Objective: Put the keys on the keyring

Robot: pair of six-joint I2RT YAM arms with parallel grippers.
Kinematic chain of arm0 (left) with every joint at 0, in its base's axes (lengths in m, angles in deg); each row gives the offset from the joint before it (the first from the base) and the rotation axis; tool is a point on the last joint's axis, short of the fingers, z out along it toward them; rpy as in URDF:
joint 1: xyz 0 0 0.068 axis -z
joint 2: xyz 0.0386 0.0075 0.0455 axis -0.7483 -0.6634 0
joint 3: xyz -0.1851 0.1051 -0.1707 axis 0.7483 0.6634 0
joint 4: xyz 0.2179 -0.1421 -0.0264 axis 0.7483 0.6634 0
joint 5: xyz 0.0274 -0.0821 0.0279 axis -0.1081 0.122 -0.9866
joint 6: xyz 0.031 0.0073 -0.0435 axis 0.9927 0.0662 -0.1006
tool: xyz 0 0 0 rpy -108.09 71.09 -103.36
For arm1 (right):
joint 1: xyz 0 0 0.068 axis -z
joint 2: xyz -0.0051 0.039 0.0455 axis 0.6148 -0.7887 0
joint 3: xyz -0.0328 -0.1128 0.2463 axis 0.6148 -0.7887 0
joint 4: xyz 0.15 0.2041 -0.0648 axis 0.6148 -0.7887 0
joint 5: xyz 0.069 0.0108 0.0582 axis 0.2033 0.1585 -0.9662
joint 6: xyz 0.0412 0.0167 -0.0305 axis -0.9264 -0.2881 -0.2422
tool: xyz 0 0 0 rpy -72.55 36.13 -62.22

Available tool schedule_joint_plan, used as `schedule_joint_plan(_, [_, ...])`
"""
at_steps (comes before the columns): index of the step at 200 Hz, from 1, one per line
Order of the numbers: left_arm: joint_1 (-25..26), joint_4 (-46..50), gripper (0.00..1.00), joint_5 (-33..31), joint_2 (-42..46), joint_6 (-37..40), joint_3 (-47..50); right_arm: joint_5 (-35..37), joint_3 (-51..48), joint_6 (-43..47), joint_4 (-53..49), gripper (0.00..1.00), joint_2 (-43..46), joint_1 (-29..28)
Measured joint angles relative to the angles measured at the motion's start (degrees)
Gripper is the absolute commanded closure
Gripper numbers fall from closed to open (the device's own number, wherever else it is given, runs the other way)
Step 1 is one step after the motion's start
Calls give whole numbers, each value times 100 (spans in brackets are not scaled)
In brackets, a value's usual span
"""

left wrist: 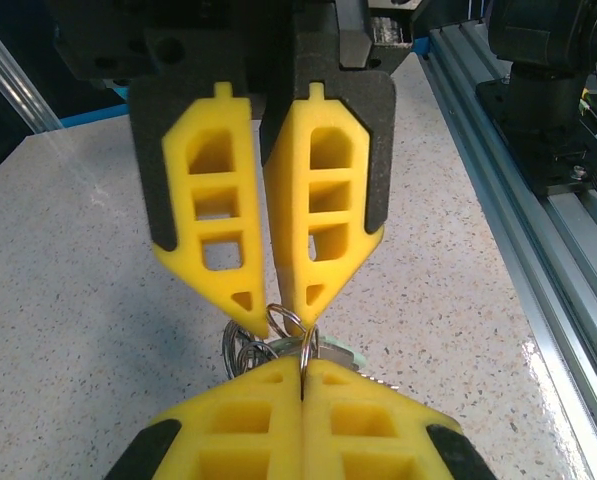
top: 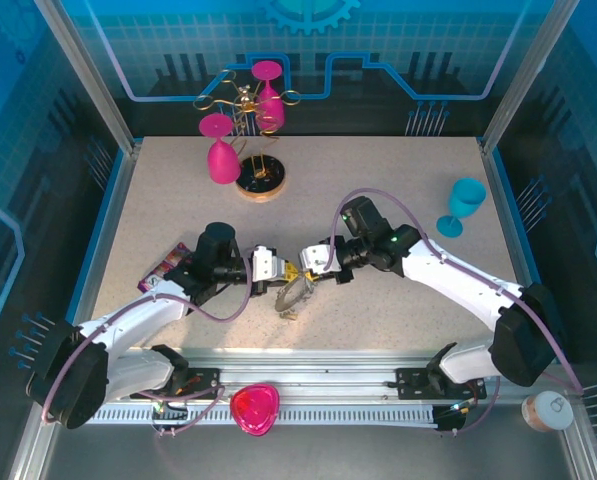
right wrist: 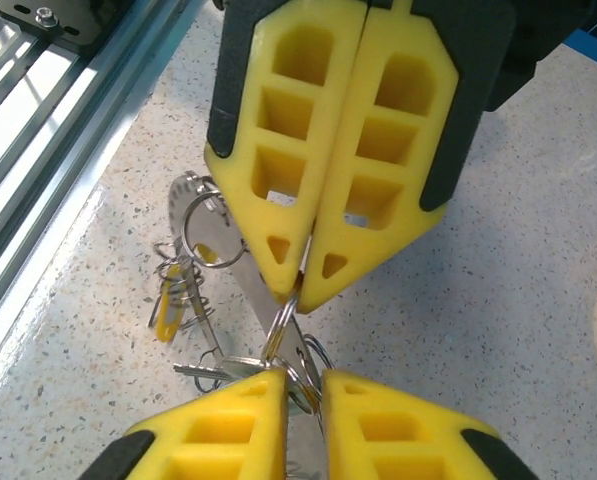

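Note:
My two grippers meet tip to tip well above the table's near middle. The left gripper [top: 283, 270] [left wrist: 303, 368] [right wrist: 303, 290] is shut on a small silver split ring [left wrist: 306, 345], seen edge-on. The right gripper [top: 308, 268] [right wrist: 303, 380] [left wrist: 278, 300] has its jaws drawn in to a narrow gap, with split rings and the flat rim between them. The keyring [top: 293, 297] [right wrist: 213, 235] hangs tilted under both. Keys dangle from it: a yellow-headed one [right wrist: 168, 300], a silver blade [right wrist: 213, 372] and a teal head [left wrist: 343, 352].
A stand with pink glasses [top: 243, 130] is at the back. A teal goblet [top: 465, 205] stands at the right, a magenta packet [top: 168, 265] lies by the left arm. The aluminium rail [top: 308, 385] runs along the near edge, with a pink heart-shaped dish [top: 255, 408] on it.

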Motion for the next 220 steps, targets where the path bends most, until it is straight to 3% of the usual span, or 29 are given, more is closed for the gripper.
schedule_joint_plan(41, [0,-24,100,-24,-2,-28,0,111,-7,-94,-66,99,4,-50])
schedule_joint_plan(112, [2,-577,100,-269,-11,-678,146,988,-850,-940,1169,100,494,-350])
schedule_joint_plan(169, [7,-1005,100,-549,-11,-1213,326,1353,-1287,-1762,1923,79,632,-448])
schedule_joint_plan(220, [7,-1213,100,-629,-11,-1373,382,1250,-1486,-2310,2308,77,673,-448])
